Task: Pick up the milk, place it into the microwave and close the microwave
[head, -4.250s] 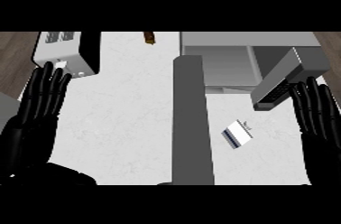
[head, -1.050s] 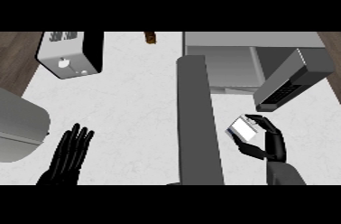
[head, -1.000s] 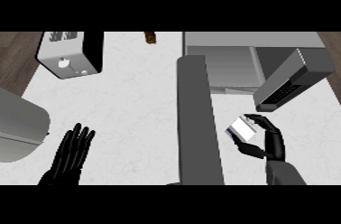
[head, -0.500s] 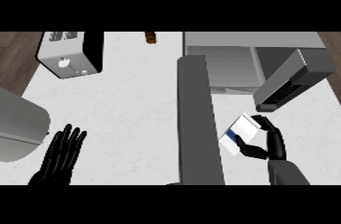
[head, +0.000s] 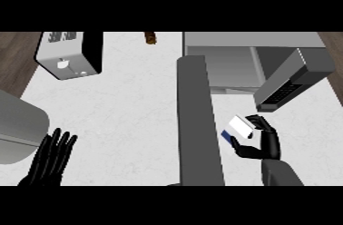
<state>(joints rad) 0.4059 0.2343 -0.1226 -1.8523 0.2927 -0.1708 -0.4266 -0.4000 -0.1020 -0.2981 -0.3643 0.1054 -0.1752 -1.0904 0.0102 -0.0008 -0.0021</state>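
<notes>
Milk [head: 239, 126] sits grasped in the right robot hand [head: 260, 140], long axis tilted, with the open microwave [head: 231, 67] up and left of it.

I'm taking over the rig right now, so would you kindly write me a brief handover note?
Right hand: curled round the milk, held above the counter, just right of the open microwave door.
Left hand: open, resting at the lower left edge.
Microwave: open, nothing visible inside.
Done: milk picked up.
Left: put the milk in the microwave, then shut the door.
</notes>
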